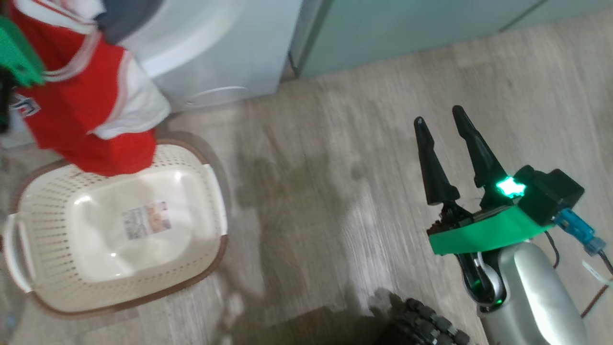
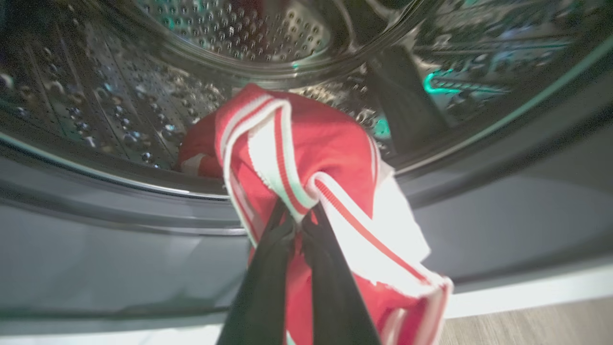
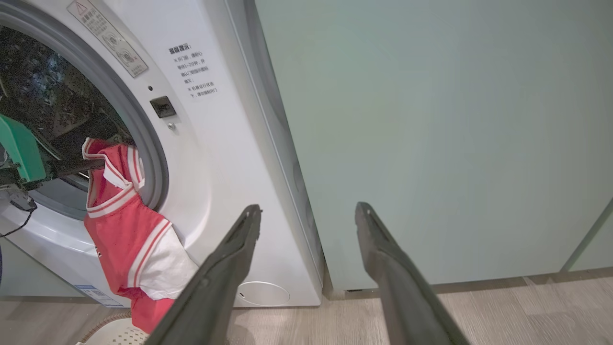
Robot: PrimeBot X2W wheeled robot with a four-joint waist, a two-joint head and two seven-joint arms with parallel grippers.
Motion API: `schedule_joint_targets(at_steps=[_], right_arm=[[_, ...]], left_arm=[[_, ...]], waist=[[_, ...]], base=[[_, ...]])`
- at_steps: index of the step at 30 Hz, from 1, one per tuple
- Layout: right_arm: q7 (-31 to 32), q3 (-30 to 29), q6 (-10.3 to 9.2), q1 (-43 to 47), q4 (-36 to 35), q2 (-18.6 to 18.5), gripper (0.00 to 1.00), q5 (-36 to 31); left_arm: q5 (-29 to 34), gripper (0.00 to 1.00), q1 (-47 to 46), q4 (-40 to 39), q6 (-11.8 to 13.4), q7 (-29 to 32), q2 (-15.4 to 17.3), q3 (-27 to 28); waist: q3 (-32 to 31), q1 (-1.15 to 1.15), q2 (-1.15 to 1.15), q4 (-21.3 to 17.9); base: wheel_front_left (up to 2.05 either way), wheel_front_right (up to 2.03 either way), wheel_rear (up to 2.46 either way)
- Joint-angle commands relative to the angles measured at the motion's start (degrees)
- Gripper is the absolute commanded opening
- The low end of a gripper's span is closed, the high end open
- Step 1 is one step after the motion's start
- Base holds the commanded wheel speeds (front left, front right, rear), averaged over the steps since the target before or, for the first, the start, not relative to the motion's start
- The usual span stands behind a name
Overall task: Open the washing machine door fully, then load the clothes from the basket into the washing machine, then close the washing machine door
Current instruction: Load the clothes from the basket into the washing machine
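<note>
Left pincer: your left gripper (image 2: 299, 221) is clenched on the clothes (image 2: 330, 143), its two dark fingers pinched together on a band of white-and-red striped trim.
Left arm pose: you have it reaching into the mouth of the washing machine (image 3: 225, 167), fingers pointing at the steel drum (image 2: 239, 28). In the right wrist view the finger lies about level, running from the green wrist mount on the left into the opening.
Clothes: the gripped end is past the lip, and some red fabric lies on the drum floor beyond it. The rest drapes out over the grey gasket (image 3: 139, 124) and hangs down the white front. Its lower hem hangs over the far left rim of the basket (image 1: 210, 268).
Basket: it sits on the floor (image 1: 335, 143) on the near left, in front of the washer. A paper label (image 1: 146, 220) shows on its bottom.
Right pincer: your right gripper (image 1: 439, 115) is released, fingers spread wide, with nothing between them.
Right arm pose: the silver forearm comes up from the near right, fingers pointing far, over the floor and well apart from the basket. Its wrist view faces the pale green cabinet (image 3: 431, 120) just right of the washer.
Flap: the small round flap (image 3: 262, 293) sits low on the washer's front, near its right corner.
</note>
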Motion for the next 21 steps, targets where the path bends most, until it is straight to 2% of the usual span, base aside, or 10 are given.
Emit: schedule_joint_targets(at_steps=[1,8,14,17,21], right_arm=[[-0.8,1.7,0.0,-1.0,-1.4,0.1,1.0,0.7],[-1.0,3.8,0.0,-2.5,-1.9,0.1,1.0,2.5],[-1.0,5.1,0.0,-3.1,-3.5,0.1,1.0,3.6],[-1.0,5.9,0.0,-3.4,-4.2,0.1,1.0,4.3],[-1.0,6.3,0.0,-3.6,-4.6,0.1,1.0,4.7]], left_arm=[[0.2,0.0,-4.2,0.3,-0.2,2.1,4.2,1.6],[-0.5,0.0,-13.0,5.7,-0.7,8.9,8.0,2.1],[-1.0,0.0,-16.9,6.9,-1.3,11.1,11.1,2.8],[-0.9,0.0,-19.5,6.8,-0.8,9.9,13.1,3.6],[-1.0,0.0,-22.0,6.0,0.3,6.1,13.8,4.7]], waist=[[2.6,-0.01,0.0,-2.7],[5.9,-0.01,0.0,-6.1],[8.8,-0.01,0.0,-8.6],[10.9,-0.01,0.0,-9.9],[12.4,-0.01,0.0,-10.7]], base=[[0.0,0.0,0.0],[0.0,0.0,0.0],[0.0,0.0,0.0],[0.0,0.0,0.0],[0.0,0.0,0.0]])
